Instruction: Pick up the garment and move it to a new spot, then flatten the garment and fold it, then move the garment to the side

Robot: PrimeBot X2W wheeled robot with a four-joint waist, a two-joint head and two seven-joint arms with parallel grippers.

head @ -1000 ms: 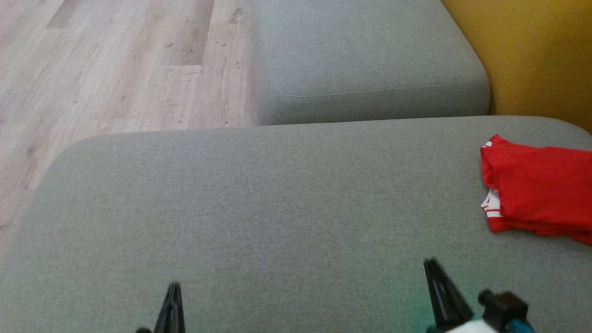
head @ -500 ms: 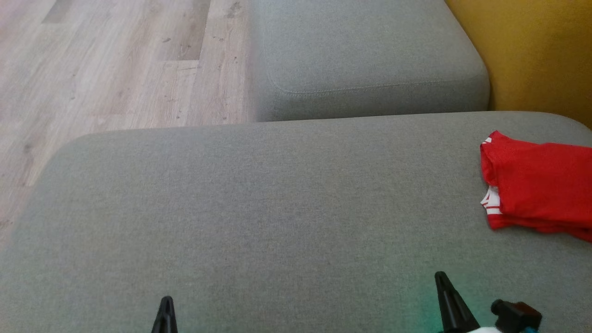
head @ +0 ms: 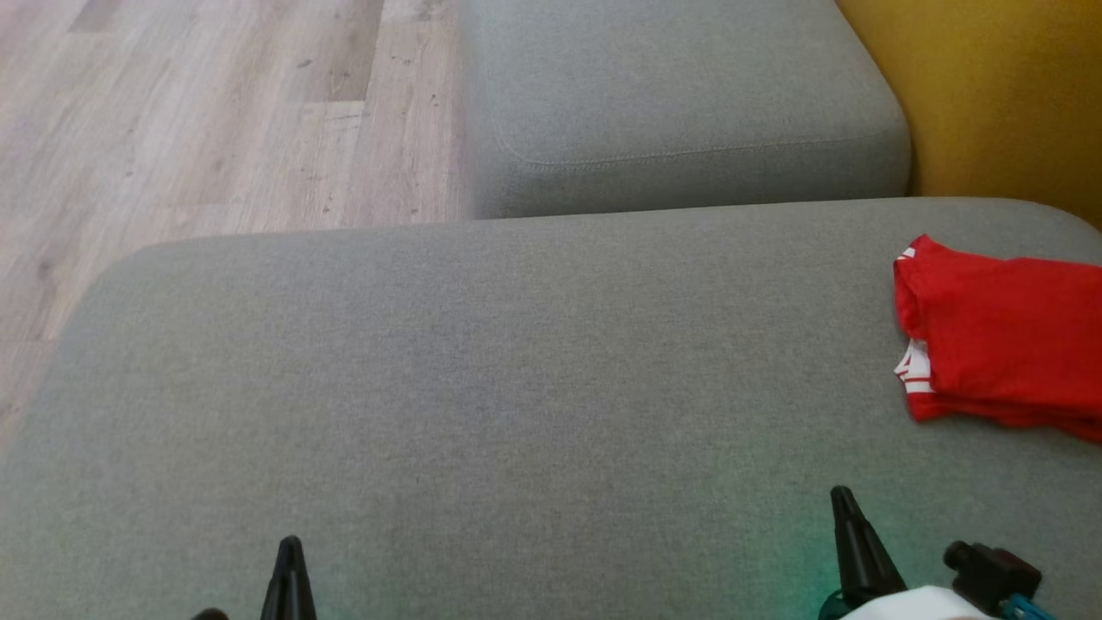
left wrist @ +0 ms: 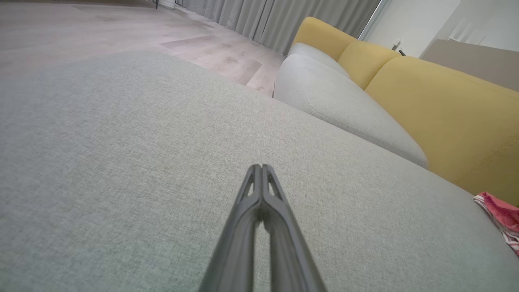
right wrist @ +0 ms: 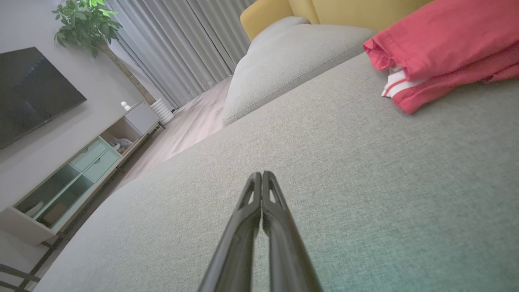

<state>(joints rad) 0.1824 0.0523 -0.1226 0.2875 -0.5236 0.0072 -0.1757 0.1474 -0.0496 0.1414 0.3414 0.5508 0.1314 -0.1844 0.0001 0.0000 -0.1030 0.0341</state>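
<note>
Held low over grey cushion (head: 516, 387) with left gripper (left wrist: 261, 167) and right gripper (right wrist: 262, 174) both pinched closed and empty, apparently done with the folded garment (right wrist: 438, 40), set aside ahead and right of the right gripper.

One garment (head: 1003, 336) lies on the near cushion (head: 482, 413), one far cushion (head: 680, 86) beyond it, two grippers over it: left gripper (head: 289, 544), right gripper (head: 842, 495).

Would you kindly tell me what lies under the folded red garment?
The garment rests on the grey cushion; striped white trim peeks from beneath its top layer. Anything deeper is covered.
</note>
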